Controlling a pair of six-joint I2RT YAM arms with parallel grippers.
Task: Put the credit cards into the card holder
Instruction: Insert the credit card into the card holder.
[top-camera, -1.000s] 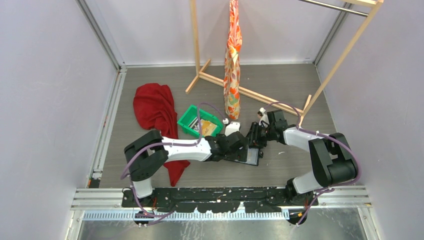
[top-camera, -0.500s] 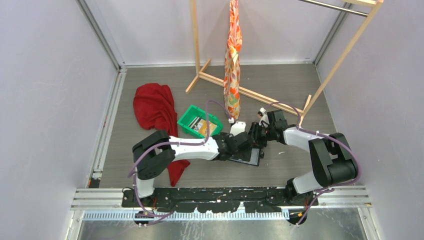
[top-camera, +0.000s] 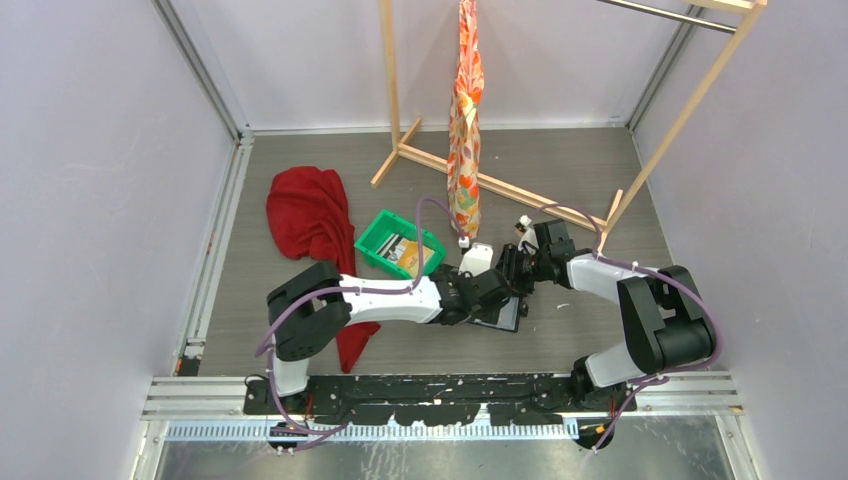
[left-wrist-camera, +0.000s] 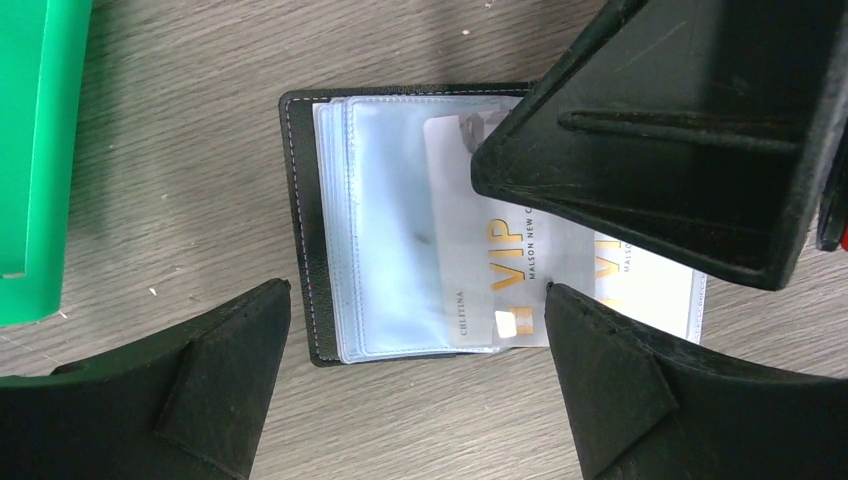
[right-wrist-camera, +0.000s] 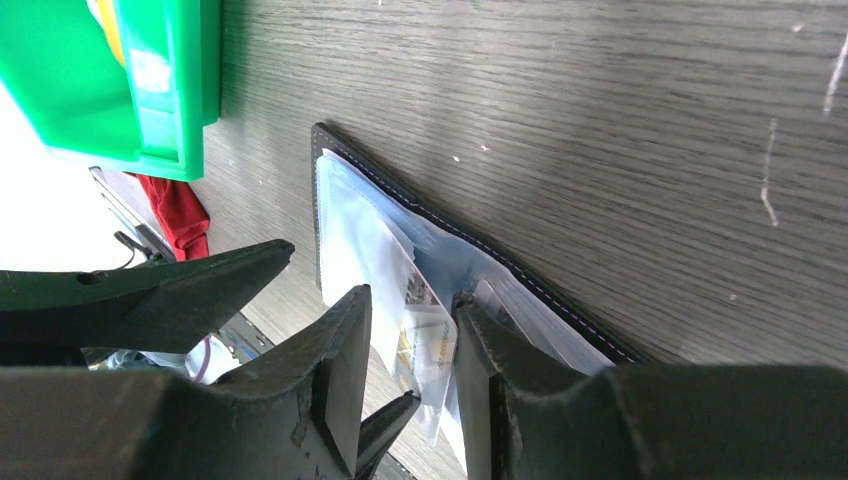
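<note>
Card holder (left-wrist-camera: 385, 240) lies open flat on the table (left-wrist-camera: 180, 60), between the two grippers and just right of the green tray (left-wrist-camera: 30, 150). Clear sleeves face up, black cover underneath.

The whitish VIP card (left-wrist-camera: 500, 270) is part way into a sleeve, with its right end still within the holder's outline.

Handling, as a judgement:
- The card is light, thin, stiff and slick. It should be gripped by the exposed end and pushed along its long axis, since it would likely jam if skewed.
- The sleeves are soft film that buckles easily, and the holder is light enough to slide under the push, so its left half needs pinning down.

Right gripper (right-wrist-camera: 410, 305): jaws partly closed with the card between them, but it doesn't look pinched (contact is partly hidden by sleeve film). The right arm comes in from the right with its elbow out. The fingers lie at a shallow angle to the table, pointing left.

Left gripper (left-wrist-camera: 415, 300): jaws fully apart and holding nothing, hovering over the holder's near edge with one finger on either side. The left arm is stretched low across the middle, wrist camera looking down.

The other credit cards (top-camera: 410, 254) sit in the tray.
</note>
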